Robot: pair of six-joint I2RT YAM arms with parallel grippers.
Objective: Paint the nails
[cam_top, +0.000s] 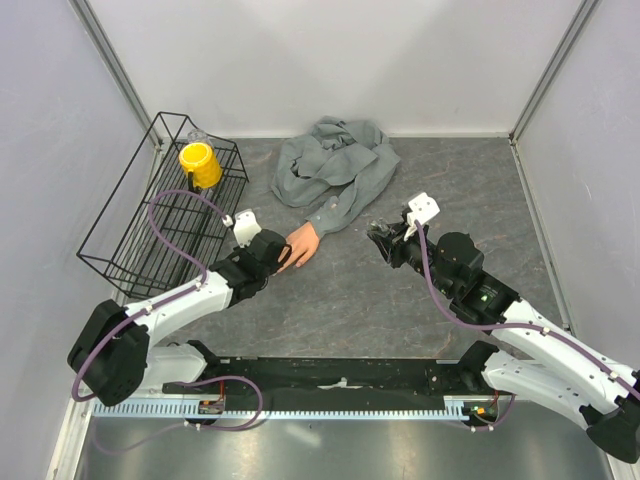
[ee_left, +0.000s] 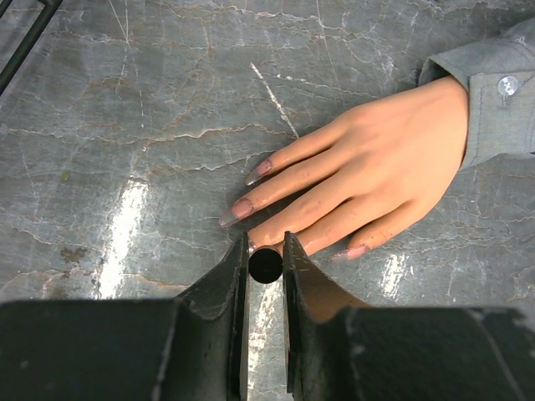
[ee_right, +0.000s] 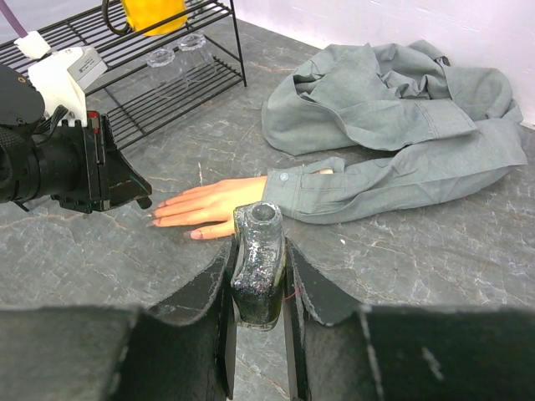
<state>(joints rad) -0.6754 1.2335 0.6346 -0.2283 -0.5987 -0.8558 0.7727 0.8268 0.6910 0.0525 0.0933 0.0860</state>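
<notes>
While the nails [ee_left: 242, 208] lie mid-table on the mannequin hand [ee_left: 376, 159], the left gripper [ee_left: 266, 249] is clamped on a black cap [ee_left: 266, 266] just beside them; the right gripper [ee_right: 257, 251] clamps the polish bottle [ee_right: 255, 280]. Nails look stiff, small, slick: touch lightly, no grasp.

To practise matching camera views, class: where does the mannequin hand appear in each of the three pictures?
Top external: mannequin hand, just left of centre.
Left wrist: mannequin hand, right half, fingers pointing lower left.
Right wrist: mannequin hand, left of centre.
Shared landmark: grey sleeve cuff.
</notes>
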